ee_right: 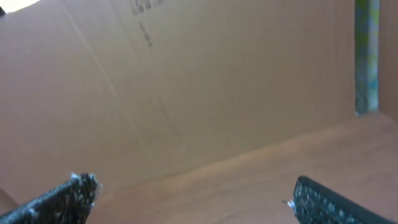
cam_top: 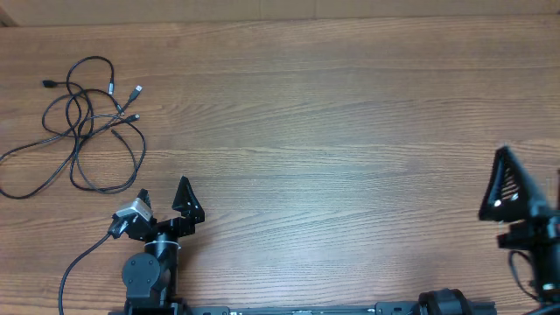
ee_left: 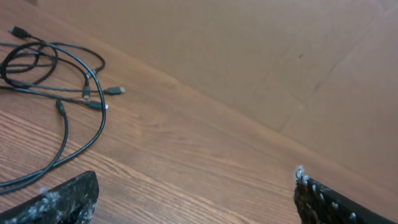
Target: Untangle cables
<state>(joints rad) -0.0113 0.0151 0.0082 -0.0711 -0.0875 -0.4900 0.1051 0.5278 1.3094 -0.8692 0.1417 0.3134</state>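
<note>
Cables [cam_top: 83, 118]: one loose knot at the far-left of the table [cam_top: 332, 131], nothing holding them. The crossings bunch in the middle. Four plug ends stick out along the top and right of the knot, and the long loops trail toward the left edge. Left wrist view shows the same bundle [ee_left: 87, 93] ahead and to the left, flat on the wood.

Left gripper [cam_top: 162, 199]: near the bundle, just below and right of it, not touching. Jaws spread wide, empty.

My read is that neither gripper is approaching the cables and no untangling is done yet.
- Go for a plug end [cam_top: 137, 90], not the mid-knot. A free end threads back out, whereas grabbing a crossing just tightens it.
- Come down steep, since thin cord on flat wood slips out of a shallow pinch.
- Pull outward slowly and watch that the whole bundle doesn't drag along.

Right gripper [cam_top: 507, 188]: far-right edge, well apart from the cables. Its wrist view shows the jaws released [ee_right: 193, 193], with nothing between them. It probably has to cross over to pin the rest while the left pulls.
</note>
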